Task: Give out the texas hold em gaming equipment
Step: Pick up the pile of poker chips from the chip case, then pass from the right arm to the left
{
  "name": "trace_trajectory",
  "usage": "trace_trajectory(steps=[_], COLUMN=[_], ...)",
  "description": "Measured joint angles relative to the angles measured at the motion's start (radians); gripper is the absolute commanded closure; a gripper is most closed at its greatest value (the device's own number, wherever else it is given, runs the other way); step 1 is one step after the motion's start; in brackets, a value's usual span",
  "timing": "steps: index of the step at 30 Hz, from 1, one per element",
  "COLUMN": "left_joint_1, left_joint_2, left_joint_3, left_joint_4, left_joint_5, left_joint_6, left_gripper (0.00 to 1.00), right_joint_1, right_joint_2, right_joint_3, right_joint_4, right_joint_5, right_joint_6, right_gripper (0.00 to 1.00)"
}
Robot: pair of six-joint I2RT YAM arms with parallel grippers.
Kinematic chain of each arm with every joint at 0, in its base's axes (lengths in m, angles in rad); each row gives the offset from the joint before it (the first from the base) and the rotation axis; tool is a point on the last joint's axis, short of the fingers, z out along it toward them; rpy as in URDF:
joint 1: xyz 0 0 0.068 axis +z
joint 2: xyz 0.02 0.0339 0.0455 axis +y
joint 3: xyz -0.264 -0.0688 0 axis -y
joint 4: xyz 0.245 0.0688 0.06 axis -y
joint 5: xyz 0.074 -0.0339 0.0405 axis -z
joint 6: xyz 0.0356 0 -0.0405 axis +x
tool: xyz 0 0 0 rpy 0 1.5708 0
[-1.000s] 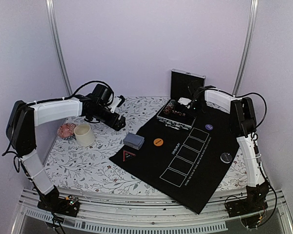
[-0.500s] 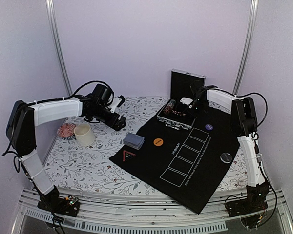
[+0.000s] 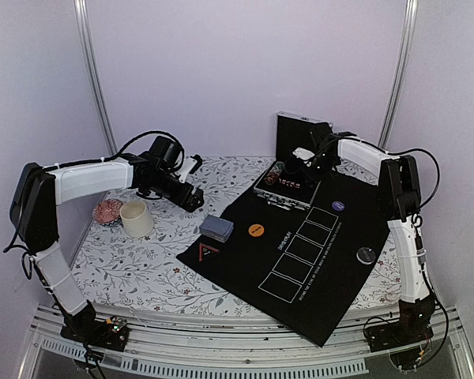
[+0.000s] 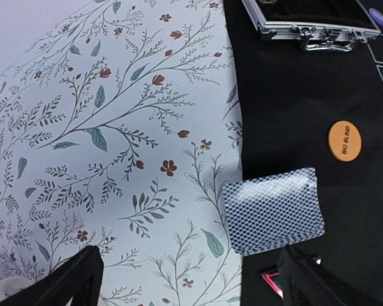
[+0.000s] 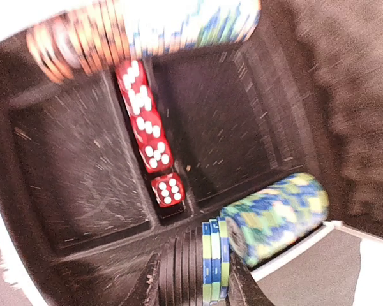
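Note:
My right gripper (image 3: 299, 161) hangs over the open metal case (image 3: 278, 194) and is shut on a short stack of poker chips (image 5: 201, 268), black ones and blue-green ones. Below it the case holds a row of blue-green chips (image 5: 277, 217), orange chips (image 5: 76, 35) and red dice (image 5: 147, 134). A deck of cards (image 3: 216, 227) with grey-blue backs lies at the black mat's left edge, also the deck (image 4: 272, 209) in the left wrist view. My left gripper (image 3: 191, 197) is open and holds nothing, hovering left of the deck. Orange disc (image 3: 256, 230), purple-blue disc (image 3: 338, 206) and dark disc (image 3: 366, 254) lie on the mat.
A cream cup (image 3: 137, 218) stands on the floral cloth at left, with a pinkish striped pile (image 3: 107, 210) beside it. The case lid (image 3: 302, 136) stands upright at the back. The black mat (image 3: 300, 268) has a row of printed card boxes.
My right gripper closed on the chip stack and rose a little out of the case. The left arm has not moved.

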Motion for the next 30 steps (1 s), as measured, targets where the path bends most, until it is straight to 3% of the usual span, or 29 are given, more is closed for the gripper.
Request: trace_trajectory(steps=[15, 24, 30], left_joint_1=[0.000, -0.001, -0.013], left_joint_2=[-0.033, -0.098, -0.135], left_joint_3=[0.000, -0.015, -0.042], left_joint_4=[0.006, 0.049, 0.077], left_joint_5=[0.049, 0.117, 0.137], left_joint_6=[0.008, 0.023, 0.042], left_gripper=[0.02, 0.02, 0.02], right_joint_1=[0.000, 0.022, 0.170], right_joint_2=[-0.290, -0.490, -0.495], right_joint_3=[-0.037, -0.411, -0.620], right_joint_4=[-0.031, 0.017, 0.121], right_joint_5=[-0.167, -0.435, -0.549], right_joint_6=[0.265, 0.516, 0.676], right_gripper=[0.98, 0.98, 0.98])
